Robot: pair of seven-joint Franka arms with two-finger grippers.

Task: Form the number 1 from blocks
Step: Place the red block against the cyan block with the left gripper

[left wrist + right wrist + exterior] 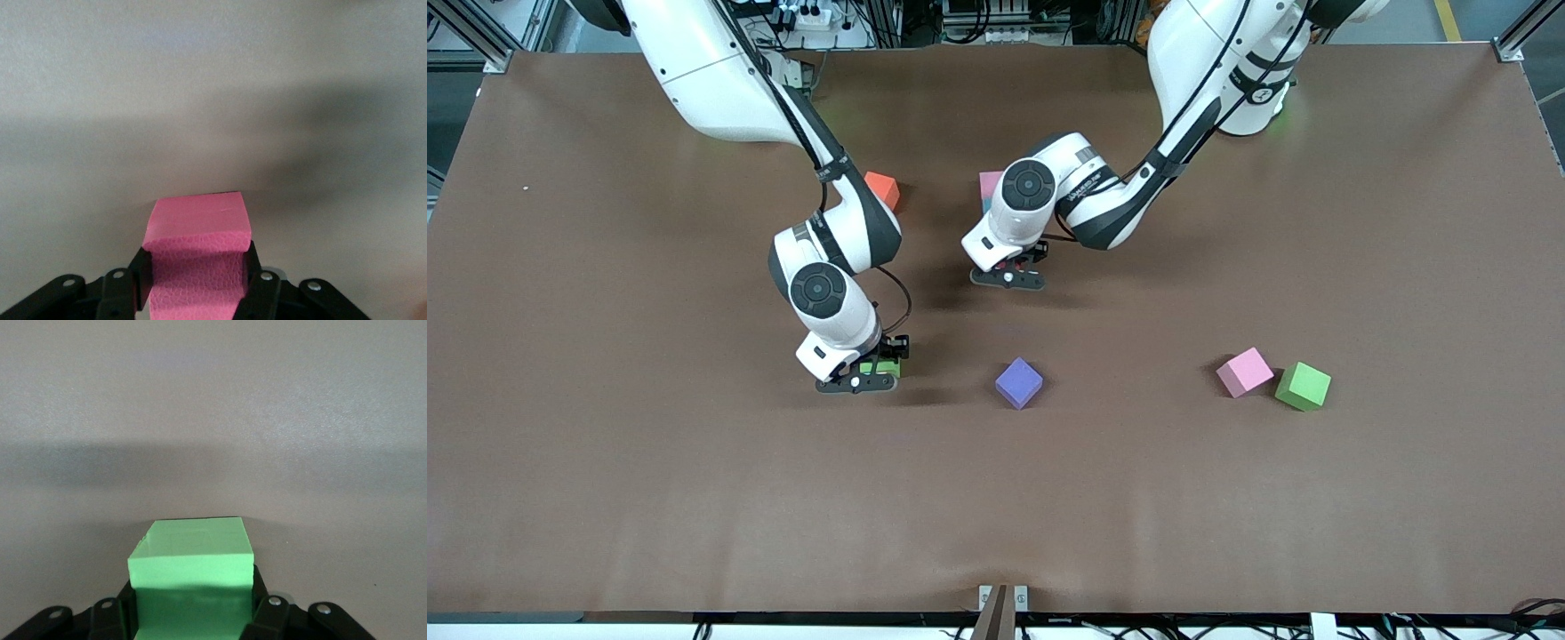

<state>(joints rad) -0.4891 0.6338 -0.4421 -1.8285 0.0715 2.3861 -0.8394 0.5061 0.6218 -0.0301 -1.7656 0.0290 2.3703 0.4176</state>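
left pincer (197,293): clamped on a pink cube (197,247), matte foam with a leathery grain on the gripped face, over mid worktop (605,498)
right pincer (193,613): squeezed onto a green cube (192,570), smooth and sharp-edged, low at the worktop
loose pair: another pink block (1244,372) touching a second green block (1303,386), well off toward the left arm's end
purple cube (1019,382): just beside the right pincer
orange cube (882,188): by the right arm
half hidden: a pink and light blue bit (989,187) by the left arm's wrist

Green block (191,567) between right hand (193,613) fingers
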